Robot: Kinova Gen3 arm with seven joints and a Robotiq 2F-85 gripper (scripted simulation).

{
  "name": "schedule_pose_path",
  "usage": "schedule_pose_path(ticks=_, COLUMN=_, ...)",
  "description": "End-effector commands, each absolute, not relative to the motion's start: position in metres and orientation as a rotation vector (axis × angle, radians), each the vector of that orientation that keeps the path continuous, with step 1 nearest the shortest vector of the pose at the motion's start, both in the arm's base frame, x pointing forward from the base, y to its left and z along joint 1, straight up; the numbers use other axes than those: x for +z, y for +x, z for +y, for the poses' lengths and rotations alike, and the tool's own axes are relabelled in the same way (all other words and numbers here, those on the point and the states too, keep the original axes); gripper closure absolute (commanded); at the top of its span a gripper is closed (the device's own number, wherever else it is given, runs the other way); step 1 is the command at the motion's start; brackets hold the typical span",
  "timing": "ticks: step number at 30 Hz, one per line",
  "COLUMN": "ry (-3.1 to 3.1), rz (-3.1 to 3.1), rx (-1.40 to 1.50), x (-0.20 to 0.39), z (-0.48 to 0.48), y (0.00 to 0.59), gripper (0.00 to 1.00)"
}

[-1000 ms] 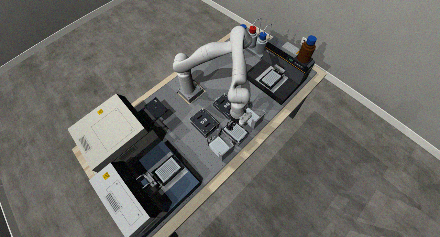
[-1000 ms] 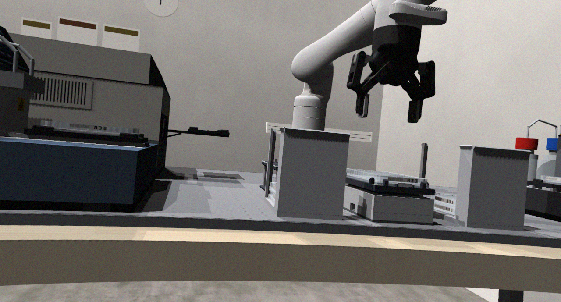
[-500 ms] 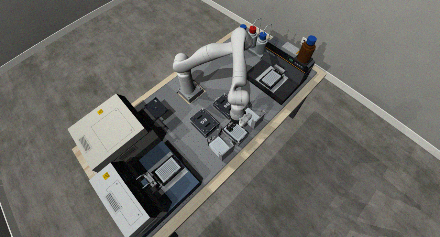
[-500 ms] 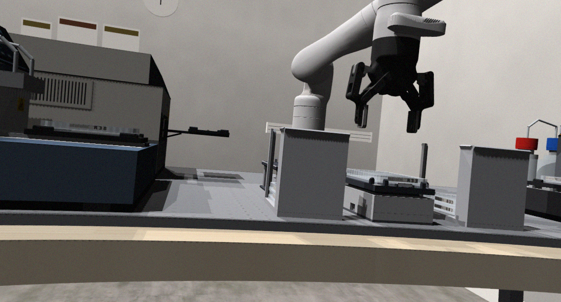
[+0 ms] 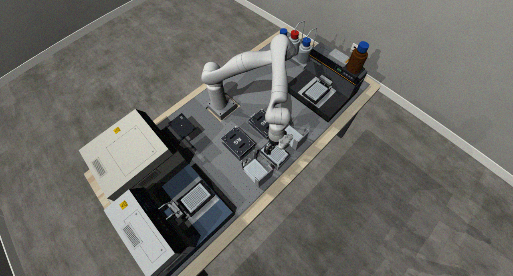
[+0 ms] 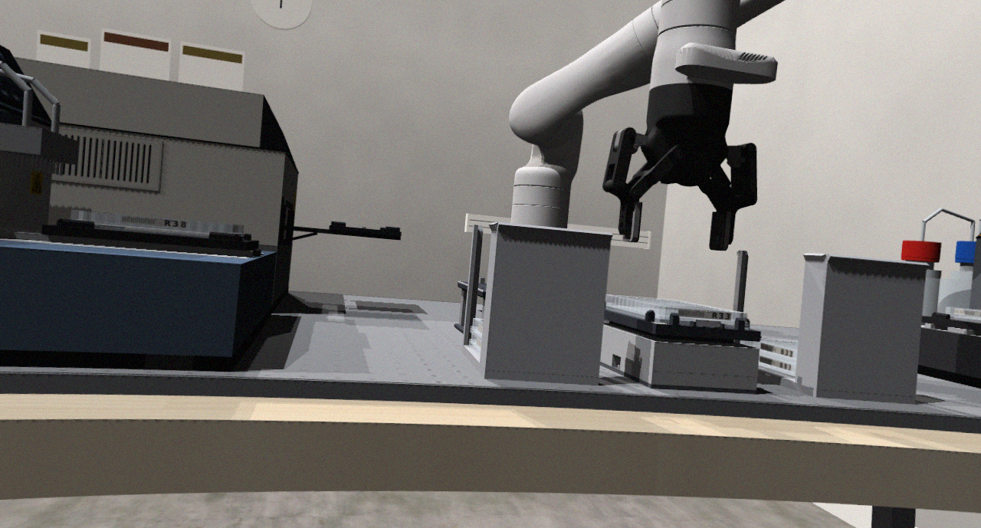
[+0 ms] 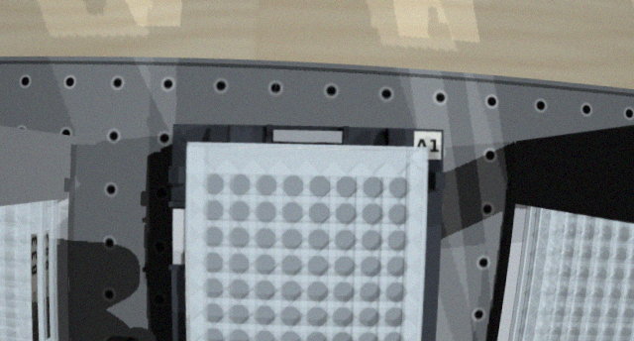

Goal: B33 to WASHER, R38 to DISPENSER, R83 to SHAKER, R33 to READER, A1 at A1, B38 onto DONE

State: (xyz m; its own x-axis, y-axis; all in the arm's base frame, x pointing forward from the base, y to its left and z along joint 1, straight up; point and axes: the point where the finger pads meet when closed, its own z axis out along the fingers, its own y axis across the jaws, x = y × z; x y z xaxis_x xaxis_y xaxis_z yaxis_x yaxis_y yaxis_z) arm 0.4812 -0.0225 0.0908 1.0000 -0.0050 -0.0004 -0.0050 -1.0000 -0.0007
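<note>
A: What's big on the deck (image 6: 384,346)?

B: I see the arm (image 5: 247,64) bent over the front edge, w/ two tall gray racks (image 6: 545,302) there.

A: And the plate?

B: Plate R33 (image 6: 675,311) sits flat on the shaker (image 6: 679,360), between the racks. A1 mark (image 7: 428,145) is by its corner.

A: Gripper?

B: Gripper (image 6: 675,226) hangs right above R33, not touching. Fingers (image 6: 720,230) wide apart, holding nothing.
</note>
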Motion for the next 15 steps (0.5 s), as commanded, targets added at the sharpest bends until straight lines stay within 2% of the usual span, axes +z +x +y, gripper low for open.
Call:
schedule_pose_path(ticks=1, ry=-3.141, rz=0.008, rx=-0.003, x=0.087, z=-0.023, y=0.482, gripper=0.00)
schedule_pose_path(ticks=15, ry=-3.141, rz=0.008, rx=-0.003, x=0.071, z=-0.023, y=0.482, gripper=0.00)
